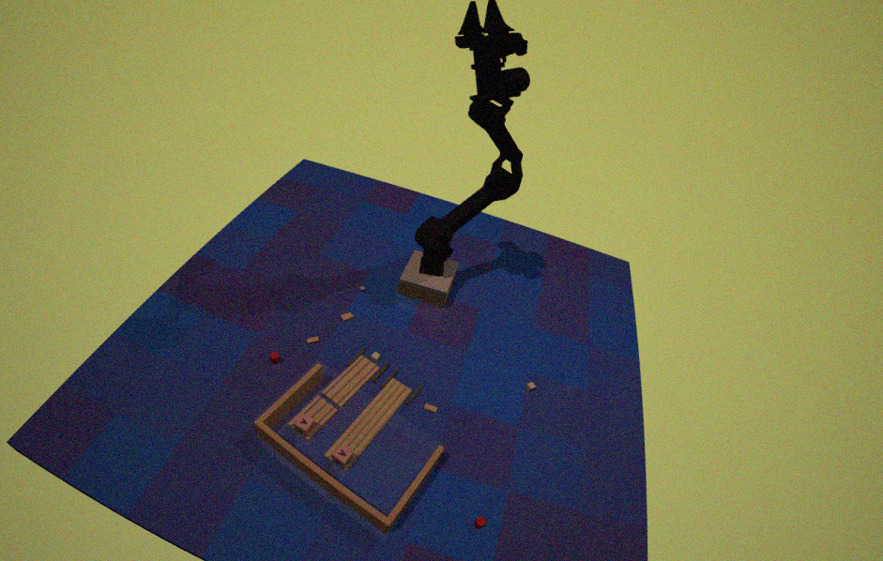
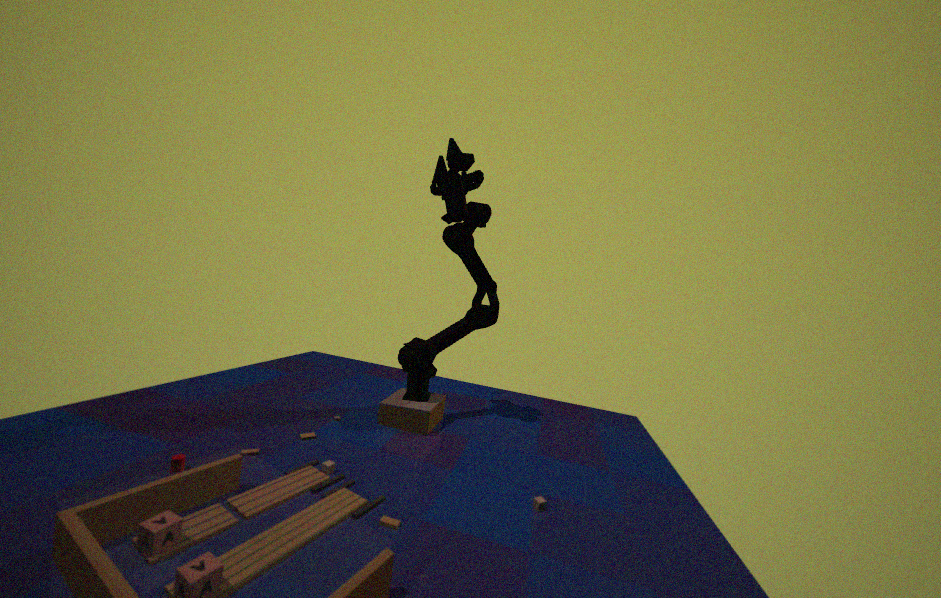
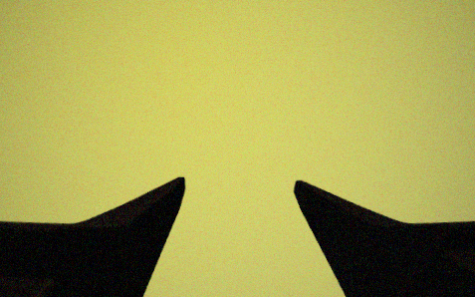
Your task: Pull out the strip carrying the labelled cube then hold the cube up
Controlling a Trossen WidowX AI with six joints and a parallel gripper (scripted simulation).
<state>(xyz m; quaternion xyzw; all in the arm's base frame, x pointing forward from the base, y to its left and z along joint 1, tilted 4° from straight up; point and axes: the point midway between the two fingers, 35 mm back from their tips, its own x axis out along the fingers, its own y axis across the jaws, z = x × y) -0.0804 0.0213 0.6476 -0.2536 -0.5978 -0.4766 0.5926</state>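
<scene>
My gripper [image 1: 482,4] [image 2: 445,148] [image 3: 241,184] is open and empty, pointing up high above the arm's base, far from the strips. One slatted wooden strip [image 1: 376,416] [image 2: 295,530] is in one piece, with a pink labelled cube [image 1: 343,455] [image 2: 199,572] on its far end from the base. The other strip [image 1: 352,379] [image 2: 282,490] has a gap across it, in two pieces; a second pink labelled cube [image 1: 303,424] [image 2: 160,524] sits on its outer piece. Both cubes bear a dark V-like mark.
A low wooden wall [image 1: 323,474] [image 2: 161,494] encloses the strips' outer ends on three sides. Dark rails [image 1: 415,395] [image 2: 368,507] flank the near ends. Small wooden blocks [image 1: 430,407] [image 2: 390,522], pale cubes [image 1: 531,386] [image 2: 539,503] and red cylinders [image 1: 479,522] lie scattered around.
</scene>
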